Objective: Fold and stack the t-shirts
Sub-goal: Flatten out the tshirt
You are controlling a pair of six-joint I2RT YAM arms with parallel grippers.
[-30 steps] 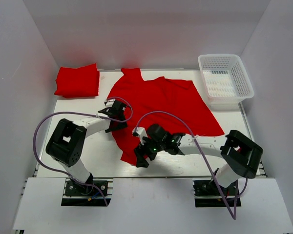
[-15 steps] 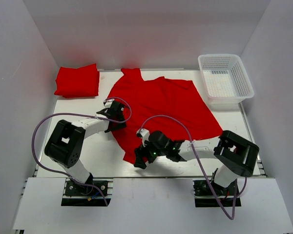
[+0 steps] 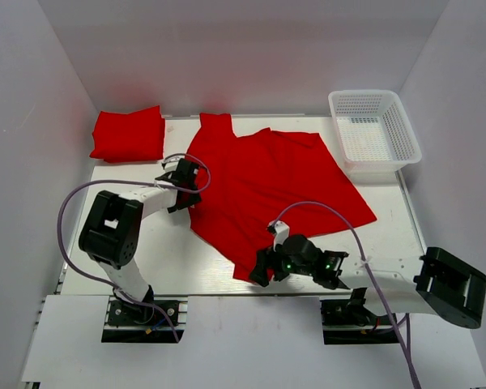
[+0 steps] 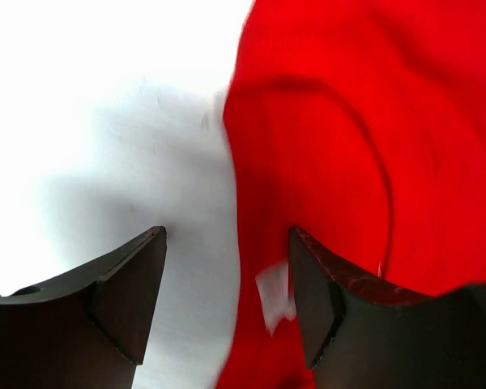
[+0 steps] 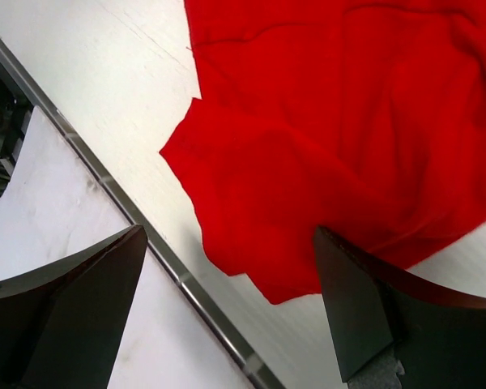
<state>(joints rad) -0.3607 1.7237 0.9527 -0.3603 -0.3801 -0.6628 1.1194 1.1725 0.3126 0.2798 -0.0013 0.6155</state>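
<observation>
Nearest, the right tool [image 3: 262, 270] hangs released, its jaws wide over the near corner of the spread t-shirt [image 3: 275, 178]. This is plain bright red, rumpled, and lies across the middle of the white surface [image 3: 146, 243]. The left tool [image 4: 227, 233] is released too, straddling the shirt's left edge beside a blurred white tag [image 4: 274, 298]. At the far left lies a folded t-shirt [image 3: 128, 134], and at the far right a mesh basket [image 3: 371, 94]. Both wrist views cut the shirt off.

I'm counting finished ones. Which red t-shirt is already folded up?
The bright red fabric t-shirt at the far left corner, folded into a small neat rectangle. The other red t-shirt lies spread out and rumpled across the middle.
</observation>
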